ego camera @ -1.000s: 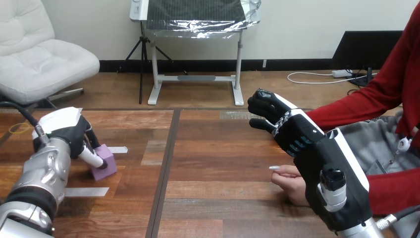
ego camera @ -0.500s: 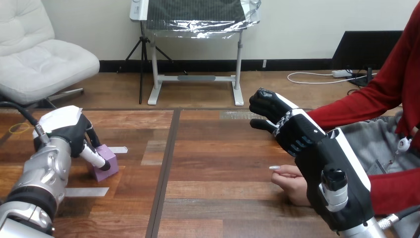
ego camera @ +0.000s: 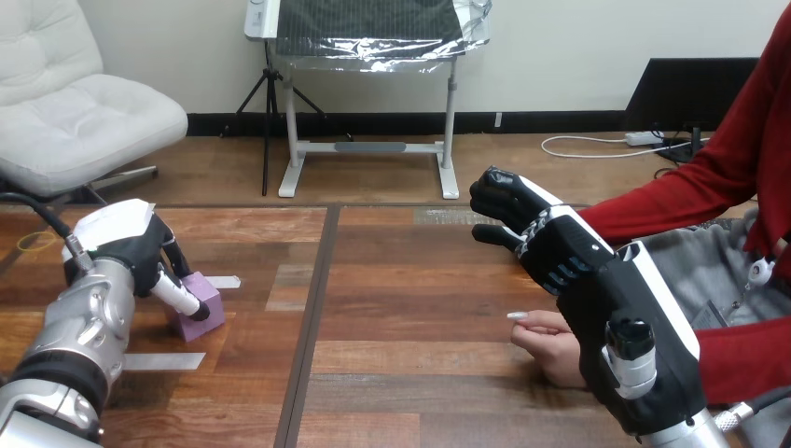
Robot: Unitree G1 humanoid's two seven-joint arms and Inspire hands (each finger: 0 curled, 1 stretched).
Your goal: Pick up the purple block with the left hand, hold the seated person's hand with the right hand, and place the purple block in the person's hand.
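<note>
1. The purple block [ego camera: 211, 293] is on the table [ego camera: 410, 280] at my left side, between two strips of grey tape [ego camera: 164, 360]. As far as I can see, it still rests on the wood.
2. My left hand [ego camera: 126, 247] is on the block. My thumb lies across its near face and my other fingers are curled behind it, so I am clasping it.
3. I judge the grasp to be made but the lift not yet begun. That puts the first step about half done.
4. My right hand [ego camera: 552, 245] hangs in the air over the right half of the table, with its fingers loose and extended and nothing in them.
5. The person's hand [ego camera: 543, 342] rests on the table below it, partly hidden behind my right arm. I am not holding it, and I cannot see any contact between us.
6. Still to do: raise the block, take the person's hand in my right hand, carry the block across and set it in their hand.
7. Compared with a second ago, very little has changed. My left hand has settled a touch closer round the block, which has barely shifted. My right hand has stayed where it was. The person's hand has stayed put.
</note>
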